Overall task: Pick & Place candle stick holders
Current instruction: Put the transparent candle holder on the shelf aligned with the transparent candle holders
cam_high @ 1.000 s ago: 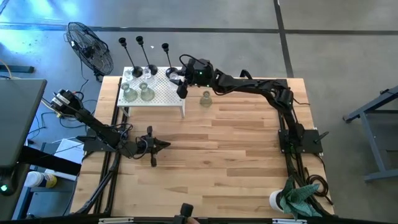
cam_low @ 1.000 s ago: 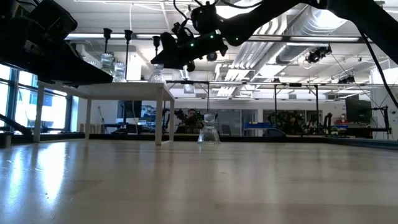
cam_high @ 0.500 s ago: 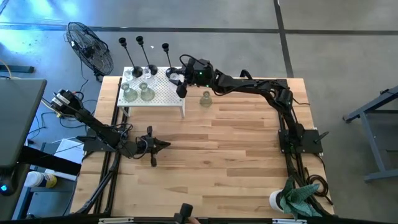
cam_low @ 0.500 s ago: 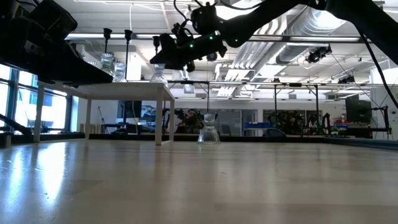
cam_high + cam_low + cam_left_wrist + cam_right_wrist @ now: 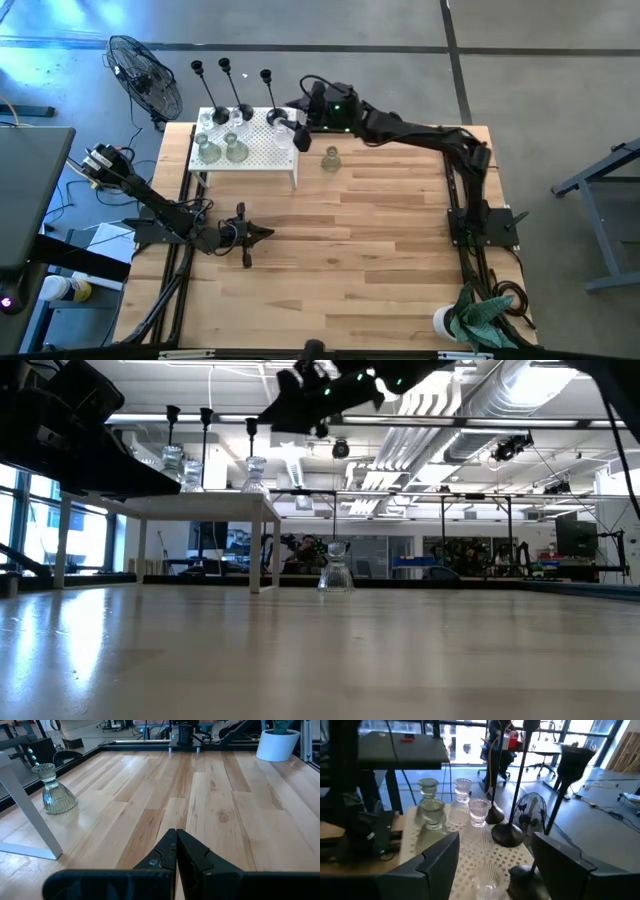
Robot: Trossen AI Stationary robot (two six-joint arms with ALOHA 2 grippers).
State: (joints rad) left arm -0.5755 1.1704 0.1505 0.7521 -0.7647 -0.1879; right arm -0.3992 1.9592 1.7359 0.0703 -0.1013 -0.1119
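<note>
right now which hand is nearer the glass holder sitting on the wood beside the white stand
The right. The right hand hangs over the white stand's edge, just beside the glass holder. The left hand sits low over the table, far nearer the front edge.

Three black candle stick holders (image 5: 245,112), at least four glass holders (image 5: 330,157), one white shelf (image 5: 258,150).

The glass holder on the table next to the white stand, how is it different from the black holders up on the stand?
The glass holder is clear, squat and bulbous; the black holders are opaque, with tall thin stems. It stands alone on the wooden table; they stand in a row on the white stand. All are upright.
</note>
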